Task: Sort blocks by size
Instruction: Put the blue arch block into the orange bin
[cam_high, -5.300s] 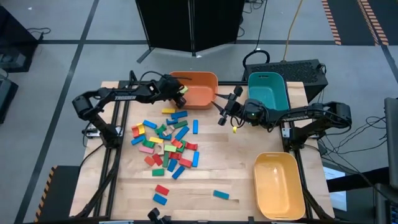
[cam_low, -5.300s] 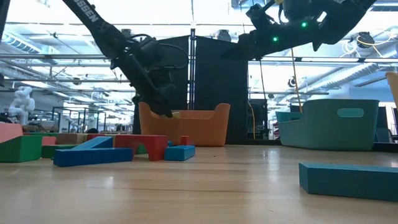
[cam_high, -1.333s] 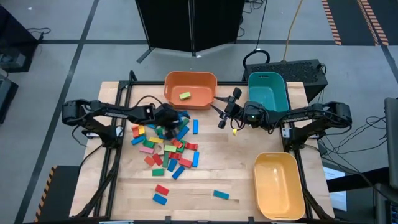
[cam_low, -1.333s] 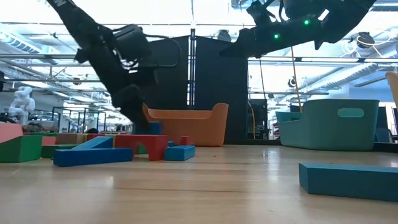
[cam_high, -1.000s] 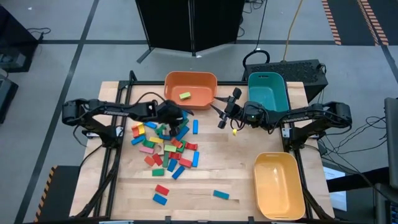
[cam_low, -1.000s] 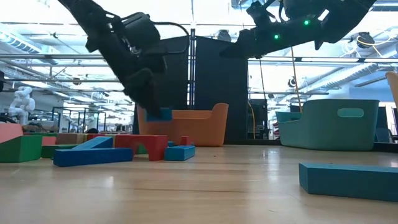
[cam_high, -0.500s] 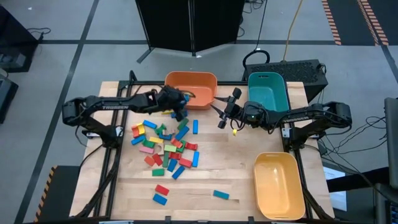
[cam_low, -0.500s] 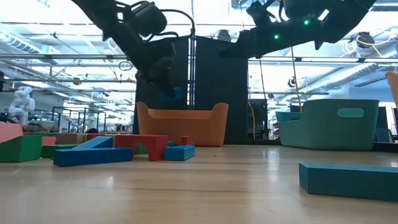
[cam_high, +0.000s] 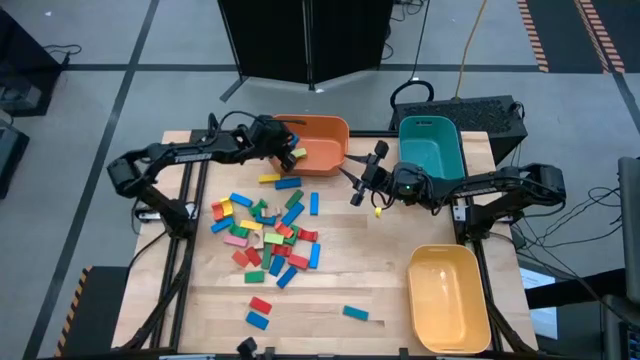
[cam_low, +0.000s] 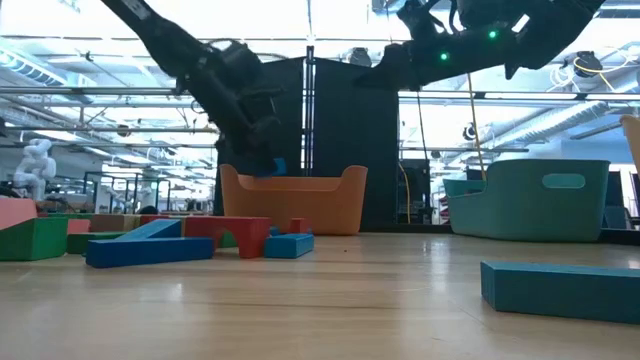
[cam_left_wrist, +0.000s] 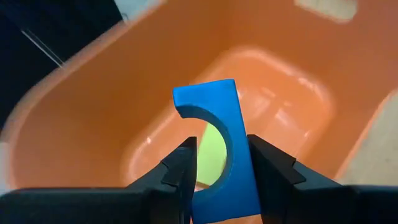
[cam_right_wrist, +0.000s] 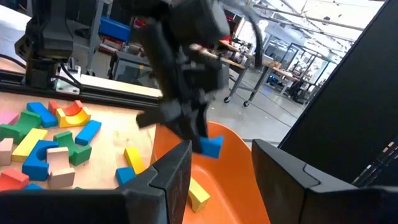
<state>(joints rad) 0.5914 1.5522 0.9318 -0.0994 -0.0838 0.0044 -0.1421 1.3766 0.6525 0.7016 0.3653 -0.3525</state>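
A blue block (cam_left_wrist: 217, 146) is pinched between the fingers (cam_left_wrist: 177, 171) of the left gripper (cam_high: 287, 146). The block is flat and bright blue, with a half-round notch cut out of one long side, so that it reads as an arch piece; its squared upper end stands clear of the fingertips. It is held in the air over the near-left part of the orange bin (cam_high: 325, 135), just above the rim as seen in the low view (cam_low: 272, 166). Inside the bin, a yellow-green block (cam_left_wrist: 210, 158) is seen lying on the floor, partly hidden behind the blue one.

The left arm (cam_high: 180, 153) is stretched from the table's left edge toward the bin.

The rest of the blocks (cam_high: 262, 228) are scattered in a loose heap on the wooden table (cam_high: 370, 270), left of centre: red, blue, green, yellow and pink pieces of several lengths, some of them arched. Three lie apart nearer the front edge, a red and a blue one together (cam_high: 260, 311) and a blue one alone (cam_high: 355, 313).

The right gripper (cam_high: 364, 178) hangs in the air between the orange bin and the teal bin (cam_high: 430, 145), its fingers (cam_right_wrist: 171, 177) spread apart with nothing between them. A yellow bin (cam_high: 448, 298) stands at the front right.
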